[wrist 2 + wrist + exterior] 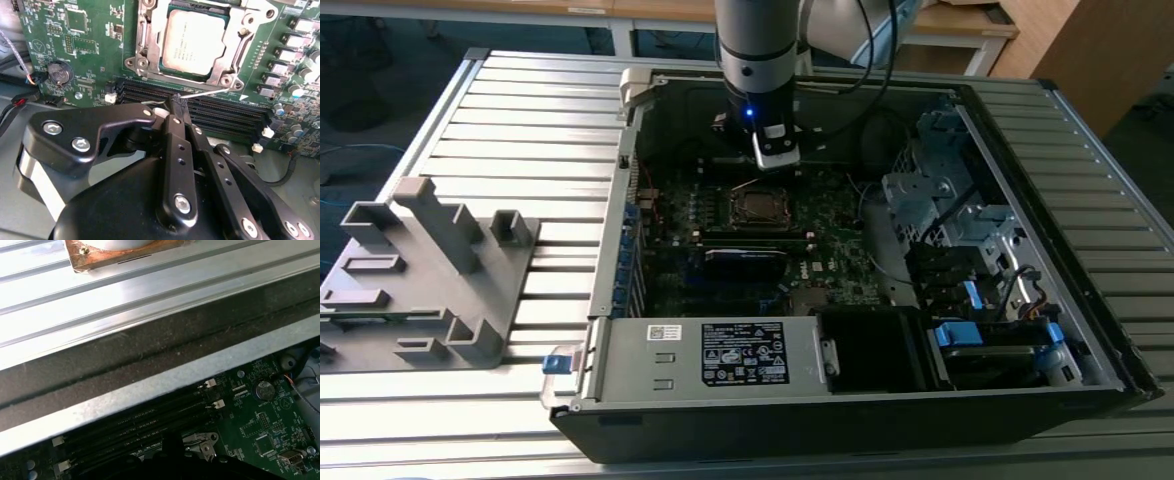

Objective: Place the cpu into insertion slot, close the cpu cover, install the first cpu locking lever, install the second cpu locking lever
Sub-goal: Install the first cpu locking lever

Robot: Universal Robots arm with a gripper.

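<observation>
**So, cpu's in, cover's down, pincer on a lever**

Quick look inside the open computer case (607, 255), which lies on the slatted worktop (520, 110). A grey fixture (427, 265) stands near the worktop's edge on the exterior view's left.

The cpu (192, 42) sits flat in the insertion slot (140, 40). The cpu cover (227, 50) lies closed over it, silver frame round the chip's edges.

The pincer (179, 101) is clenched, fingers pressed together. The free end of a thin locking lever (210, 90) looks caught right at its tips in the second wrist view. That rod runs from the slot's corner out over the black memory slots (220, 112) just beside it. A coin battery (59, 72) sits on the green motherboard (95, 30), well apart from the slot.
</observation>
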